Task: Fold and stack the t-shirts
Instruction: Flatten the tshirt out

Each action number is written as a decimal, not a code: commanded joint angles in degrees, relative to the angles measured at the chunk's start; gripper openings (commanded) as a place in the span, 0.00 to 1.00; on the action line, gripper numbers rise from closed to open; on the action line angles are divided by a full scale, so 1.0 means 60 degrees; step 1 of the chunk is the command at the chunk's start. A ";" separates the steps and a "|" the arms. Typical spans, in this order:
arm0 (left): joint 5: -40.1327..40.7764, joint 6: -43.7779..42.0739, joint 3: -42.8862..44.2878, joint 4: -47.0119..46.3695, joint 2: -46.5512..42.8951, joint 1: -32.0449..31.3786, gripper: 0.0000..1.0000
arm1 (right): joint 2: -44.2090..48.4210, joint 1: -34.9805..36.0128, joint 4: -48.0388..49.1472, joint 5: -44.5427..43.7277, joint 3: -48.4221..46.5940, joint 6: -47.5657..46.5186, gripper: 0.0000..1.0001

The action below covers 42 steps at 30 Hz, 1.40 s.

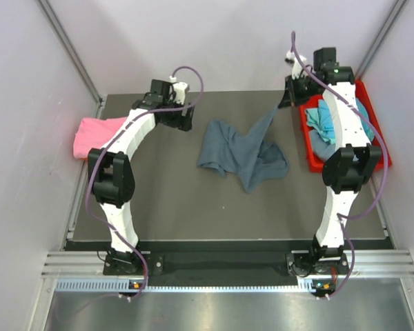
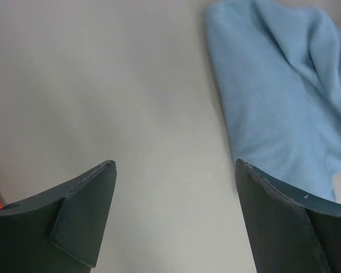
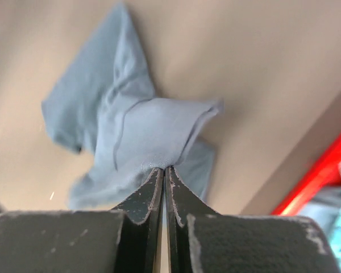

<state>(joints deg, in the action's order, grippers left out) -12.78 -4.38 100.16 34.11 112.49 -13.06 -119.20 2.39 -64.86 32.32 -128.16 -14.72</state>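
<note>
One slate blue-grey t-shirt (image 3: 139, 128) is shown pinched by the right gripper (image 3: 163, 168); one pink t-shirt (image 1: 93, 134) is seen only overhead; left gripper (image 2: 175, 164) released.

1. Your top view is bright and evenly lit from above; the dark grey matte tabletop (image 1: 193, 207) carries only faint, soft shadows.
2. The brushed metal sheet (image 1: 228, 310) below it shows a mild sheen.
3. In your wrist views the crumpled slate-blue cloth t-shirt (image 2: 284, 102) looks soft; the red plastic bin rim (image 3: 318, 173) blurs.
</note>
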 commanded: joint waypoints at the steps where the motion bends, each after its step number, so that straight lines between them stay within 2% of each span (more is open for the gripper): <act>1: 0.1059 -0.1232 -0.0286 -0.0001 -0.0832 -0.0781 0.91 | 0.0442 -0.0033 0.0628 -0.0142 -0.0993 0.0110 0.00; 4: 0.0841 -0.1057 -0.0638 -0.0089 -0.0891 -0.0943 0.93 | 0.0720 -0.0033 0.1010 -0.0069 -0.1082 0.0416 0.00; 8: -0.0255 -0.0283 -0.0726 0.0131 -0.0425 -0.1017 0.95 | 0.1013 -0.0018 0.1171 0.0063 -0.1199 0.0505 0.00; 21: -0.2118 0.1271 -0.0229 -0.0118 0.1685 -0.1192 0.94 | 0.1409 -0.0208 0.2328 0.0473 -0.1477 0.1545 0.00; 24: -0.2207 0.1419 0.0137 -0.0177 0.2169 -0.1222 0.90 | 0.1497 -0.0252 0.2387 0.0532 -0.1463 0.1633 0.00; 26: -0.2177 0.1419 0.0356 -0.0235 0.2403 -0.1222 0.80 | 0.1584 -0.0296 0.2460 0.0590 -0.1492 0.1721 0.00; 28: -0.2338 0.1433 0.0503 -0.0279 0.2521 -0.1222 0.63 | 0.1614 -0.0326 0.2563 0.0591 -0.1521 0.1765 0.00; 29: -0.2426 0.1521 0.0606 -0.0395 0.2565 -0.1207 0.38 | 0.1600 -0.0340 0.2607 0.0576 -0.1521 0.1779 0.00; 30: -0.2426 0.1594 0.0650 -0.0469 0.2566 -0.1222 0.21 | 0.1571 -0.0326 0.2650 0.0547 -0.1536 0.1823 0.00; 31: -0.2470 0.1653 0.0767 -0.0513 0.2551 -0.1207 0.16 | 0.1541 -0.0326 0.2651 0.0532 -0.1521 0.1896 0.00; 32: -0.2485 0.1624 0.0884 -0.0572 0.2522 -0.1207 0.12 | 0.1483 -0.0311 0.2665 0.0474 -0.1507 0.1882 0.00; 35: -0.2295 0.1537 0.1482 -0.0572 0.2449 -0.1149 0.08 | 0.1206 -0.0616 0.2753 0.0239 -0.1666 0.1868 0.00; 38: -0.1959 0.1317 0.2287 -0.0543 0.2347 -0.0959 0.07 | 0.0796 -0.0691 0.3030 -0.0038 -0.2207 0.1926 0.00; 42: -0.0791 0.0557 0.3125 -0.0528 0.1849 -0.0695 0.06 | 0.0589 -0.0736 0.3529 -0.0215 -0.2488 0.2320 0.00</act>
<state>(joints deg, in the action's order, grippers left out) -23.18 2.96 114.17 33.56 128.22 -19.07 -115.26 -1.32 -49.63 32.38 -139.41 -3.05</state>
